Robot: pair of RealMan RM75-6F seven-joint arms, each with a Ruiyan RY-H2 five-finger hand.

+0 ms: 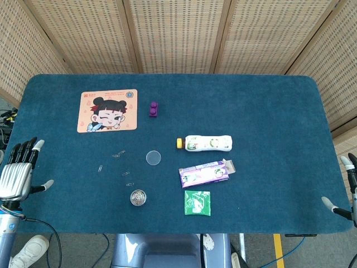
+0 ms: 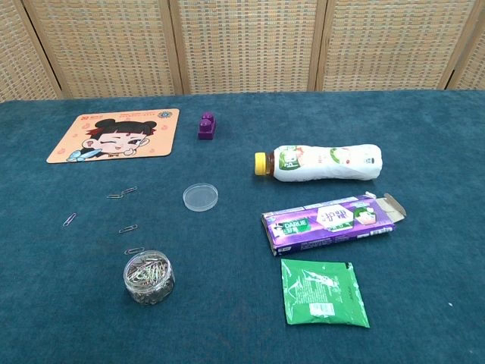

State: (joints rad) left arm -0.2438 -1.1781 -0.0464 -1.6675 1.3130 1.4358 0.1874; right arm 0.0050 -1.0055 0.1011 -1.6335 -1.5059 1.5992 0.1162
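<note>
Hovering off the table's edge at eight o'clock, our left hand point(image 1: 18, 170) holds nothing, fingers spread; our right hand point(image 1: 347, 190), at four o'clock, is empty too. To the right of our left hand sits the open paperclip tub point(image 2: 148, 277), its lid point(image 2: 200, 197) beyond, loose clips point(image 2: 121, 193) scattered between.

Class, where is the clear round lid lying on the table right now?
In the chest view the clear lid lies left of centre on the blue table, above the jar of paper clips and below the purple block.
</note>
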